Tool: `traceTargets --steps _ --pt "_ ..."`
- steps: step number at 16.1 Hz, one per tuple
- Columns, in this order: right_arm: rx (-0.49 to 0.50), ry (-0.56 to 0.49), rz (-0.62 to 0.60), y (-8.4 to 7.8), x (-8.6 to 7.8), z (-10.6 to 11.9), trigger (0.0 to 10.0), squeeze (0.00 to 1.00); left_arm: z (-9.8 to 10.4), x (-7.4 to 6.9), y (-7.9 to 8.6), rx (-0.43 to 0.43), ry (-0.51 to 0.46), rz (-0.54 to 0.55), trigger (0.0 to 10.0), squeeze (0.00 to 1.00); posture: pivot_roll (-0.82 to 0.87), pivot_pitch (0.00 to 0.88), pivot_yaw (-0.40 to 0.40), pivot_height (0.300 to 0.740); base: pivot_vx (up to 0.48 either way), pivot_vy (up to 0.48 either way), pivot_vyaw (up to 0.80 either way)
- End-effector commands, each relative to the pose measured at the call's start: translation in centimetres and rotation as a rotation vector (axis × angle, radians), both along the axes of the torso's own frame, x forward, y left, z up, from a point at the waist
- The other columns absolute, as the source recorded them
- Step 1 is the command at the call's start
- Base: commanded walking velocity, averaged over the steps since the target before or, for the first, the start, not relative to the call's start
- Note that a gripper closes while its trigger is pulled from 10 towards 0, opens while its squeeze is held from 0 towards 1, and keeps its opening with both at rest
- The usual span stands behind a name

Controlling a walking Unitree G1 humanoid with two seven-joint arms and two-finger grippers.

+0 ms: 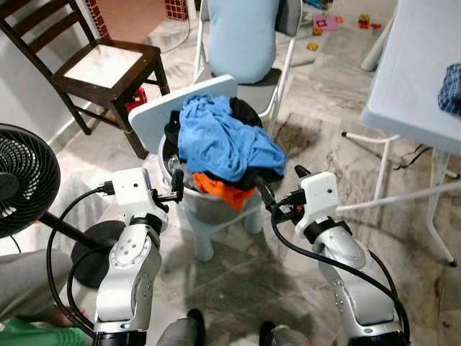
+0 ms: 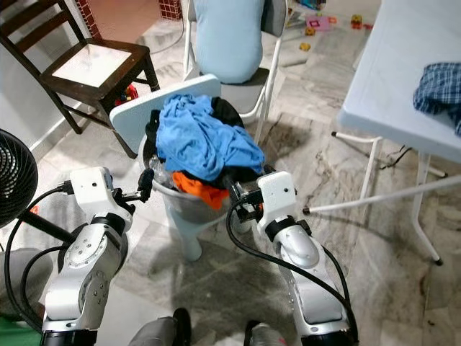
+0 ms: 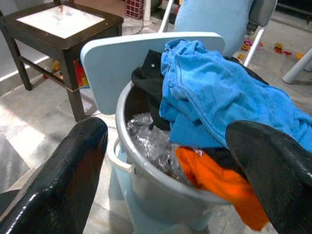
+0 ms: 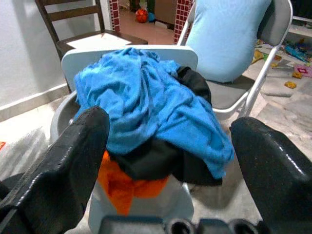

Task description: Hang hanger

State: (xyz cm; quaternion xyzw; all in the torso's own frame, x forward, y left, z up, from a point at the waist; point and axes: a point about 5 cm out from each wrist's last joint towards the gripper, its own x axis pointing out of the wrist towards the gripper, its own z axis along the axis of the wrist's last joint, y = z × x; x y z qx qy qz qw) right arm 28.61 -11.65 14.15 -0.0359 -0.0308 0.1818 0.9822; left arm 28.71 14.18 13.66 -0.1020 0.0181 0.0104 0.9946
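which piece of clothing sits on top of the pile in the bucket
The blue shirt: it drapes over the black garment and the orange one beneath, in the grey bucket.

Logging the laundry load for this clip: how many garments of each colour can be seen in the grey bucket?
Blue: 1, the blue garment draped on top
Black: 1, the black garment under and behind it; possibly more than one piece
Orange: 1, the orange garment at the front rim
Total: 3 visible colours of clothing in the grey bucket
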Motion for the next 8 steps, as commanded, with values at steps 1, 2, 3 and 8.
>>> traceTargets --steps 1,2,3,8 --pt "0.008 -0.008 -0.005 0.0 0.0 0.2 10.0 0.00 -0.3 -0.2 0.0 0.001 0.007 0.000 10.0 0.00 -0.02 0.223 0.010 0.740 0.375 0.000 0.00" --pt "0.016 -0.012 -0.026 -0.6 0.1 0.3 10.0 0.00 -0.4 -0.3 0.1 0.003 0.012 0.001 10.0 0.00 -0.01 0.221 0.005 0.740 0.379 0.000 0.00" --pt "0.014 -0.014 -0.034 -0.8 0.1 0.3 10.0 0.00 -0.5 -0.4 0.1 0.003 0.014 0.000 10.0 0.00 -0.02 0.220 0.003 0.740 0.379 0.000 0.00" --pt "0.003 -0.016 -0.050 -1.0 0.1 0.3 10.0 0.00 -0.7 -0.4 -0.1 -0.006 0.024 -0.008 10.0 0.00 -0.02 0.224 0.003 0.740 0.390 0.000 0.00"
